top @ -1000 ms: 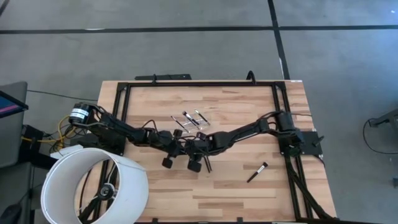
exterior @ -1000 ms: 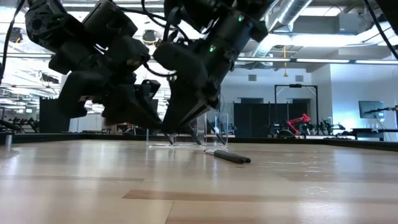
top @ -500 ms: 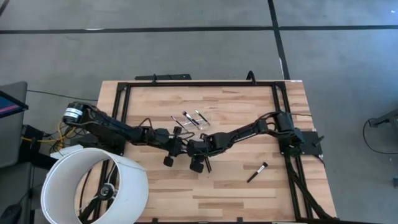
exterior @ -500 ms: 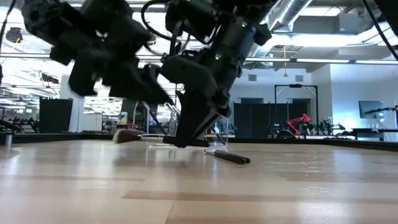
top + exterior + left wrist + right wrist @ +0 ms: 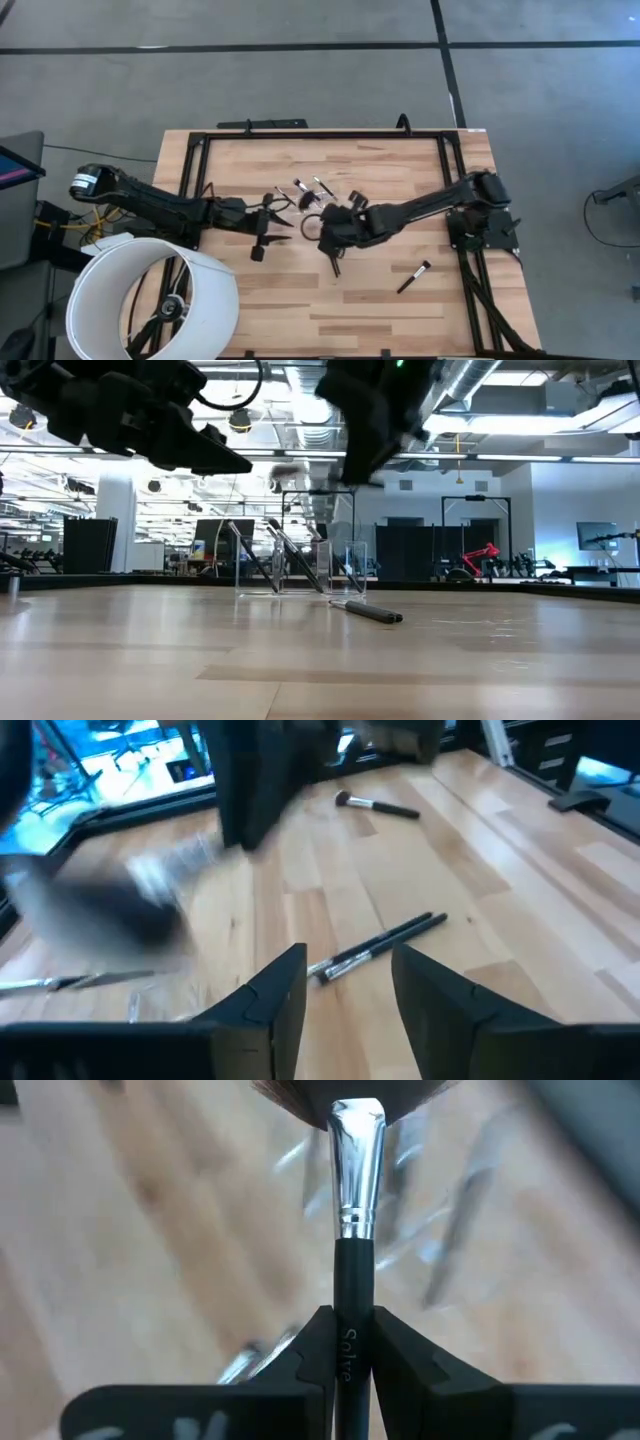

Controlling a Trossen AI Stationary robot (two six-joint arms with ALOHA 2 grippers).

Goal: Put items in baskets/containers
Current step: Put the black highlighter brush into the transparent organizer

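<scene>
Brush (image 5: pixel 357 1230) in right end effector (image 5: pixel 347 1342)

Even overhead light, table (image 5: pixel 400 170) evenly bright, soft shadows. Low view backlit by ceiling strips at 12 o'clock; arms silhouetted. Left wrist view motion-smeared from 9 to 12 o'clock. Right wrist view: brush handle (image 5: pixel 353 1280) sharp, background blurred.

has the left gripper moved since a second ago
Yes. In the high view the left gripper has pulled back toward the table's left edge, away from the clear tray, and the low view shows it lifted higher.
</scene>
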